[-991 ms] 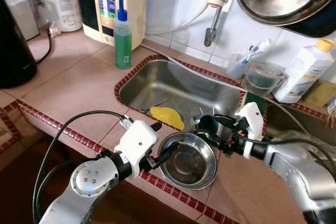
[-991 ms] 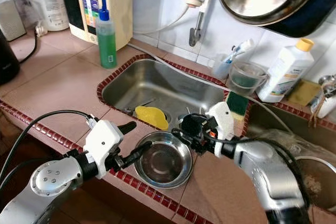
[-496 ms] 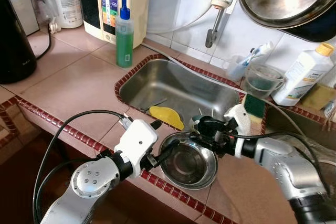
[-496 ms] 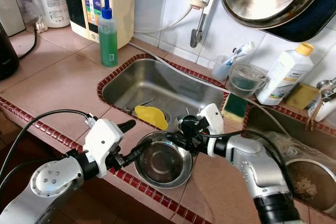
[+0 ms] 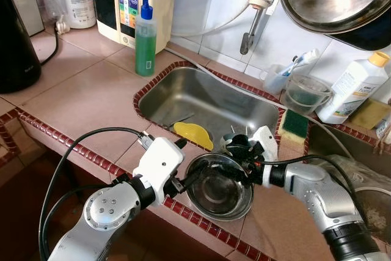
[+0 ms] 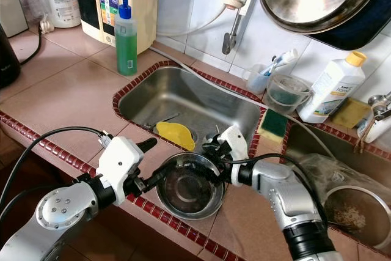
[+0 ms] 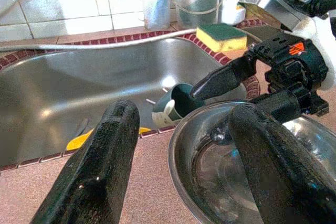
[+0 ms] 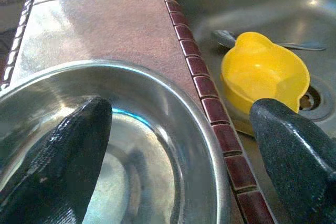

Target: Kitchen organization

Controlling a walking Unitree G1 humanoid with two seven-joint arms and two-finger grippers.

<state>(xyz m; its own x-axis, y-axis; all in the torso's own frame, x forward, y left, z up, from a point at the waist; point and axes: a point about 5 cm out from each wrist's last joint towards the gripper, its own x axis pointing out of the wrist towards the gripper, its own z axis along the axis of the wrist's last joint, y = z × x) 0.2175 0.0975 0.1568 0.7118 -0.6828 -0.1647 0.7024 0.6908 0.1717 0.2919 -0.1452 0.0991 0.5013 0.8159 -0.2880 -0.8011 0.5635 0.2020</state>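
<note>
A steel bowl (image 5: 219, 187) sits on my tiled tabletop (image 5: 85, 105), at the front edge of the sink (image 5: 208, 105). My left pincer (image 7: 184, 156) is spread open across the bowl's near rim, one finger inside, one outside. My right pincer (image 8: 178, 145) is open too, straddling the far rim from the sink side, one finger (image 8: 58, 150) in the bowl. A yellow cup (image 8: 262, 72) and a dark mug (image 7: 172, 109) lie in the sink beside the bowl.
</note>
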